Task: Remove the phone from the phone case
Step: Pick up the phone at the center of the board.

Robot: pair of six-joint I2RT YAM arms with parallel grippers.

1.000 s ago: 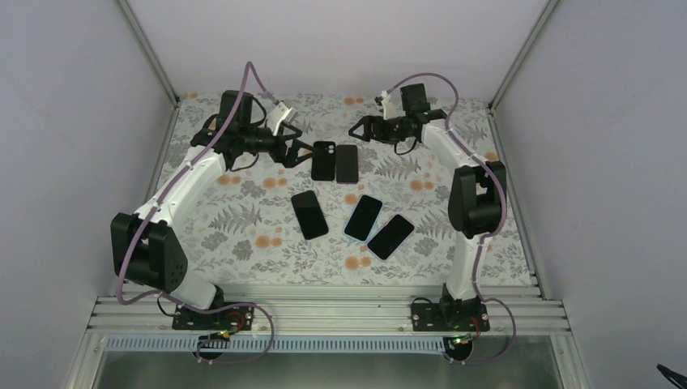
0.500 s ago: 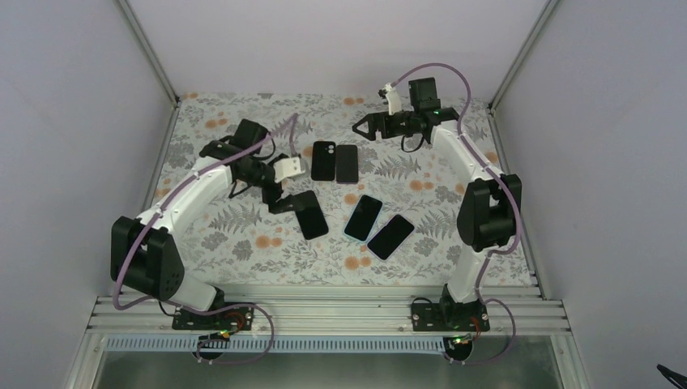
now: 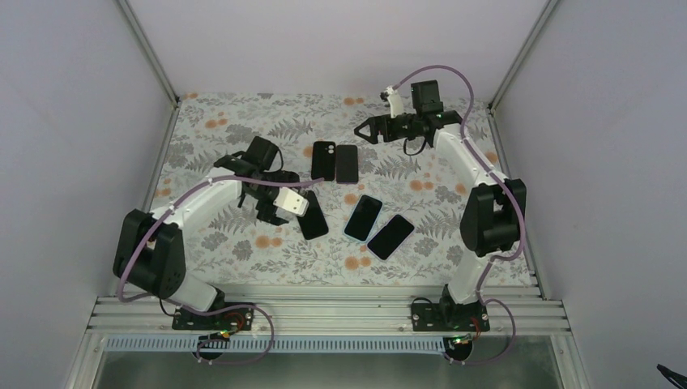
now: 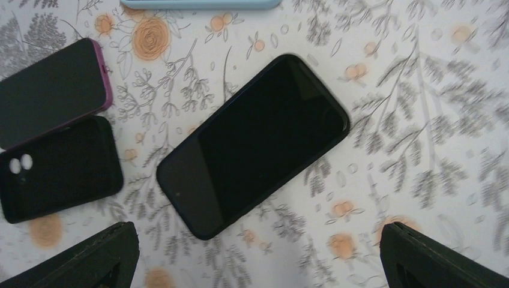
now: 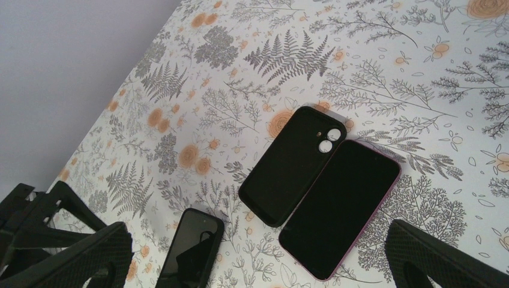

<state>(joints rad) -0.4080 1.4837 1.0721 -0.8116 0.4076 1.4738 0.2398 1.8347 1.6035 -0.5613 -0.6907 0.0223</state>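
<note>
Floral surface (image 3: 243, 243), plain grey walls (image 3: 73, 121). My left gripper (image 3: 275, 209) hovers wide open over a black phone (image 4: 255, 144); right gripper (image 3: 362, 130) open, raised far side.

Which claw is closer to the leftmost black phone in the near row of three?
Left. The left gripper hangs open right above that black phone in its dark case; the right gripper, also open, is off near the far edge of the floral table.
</note>
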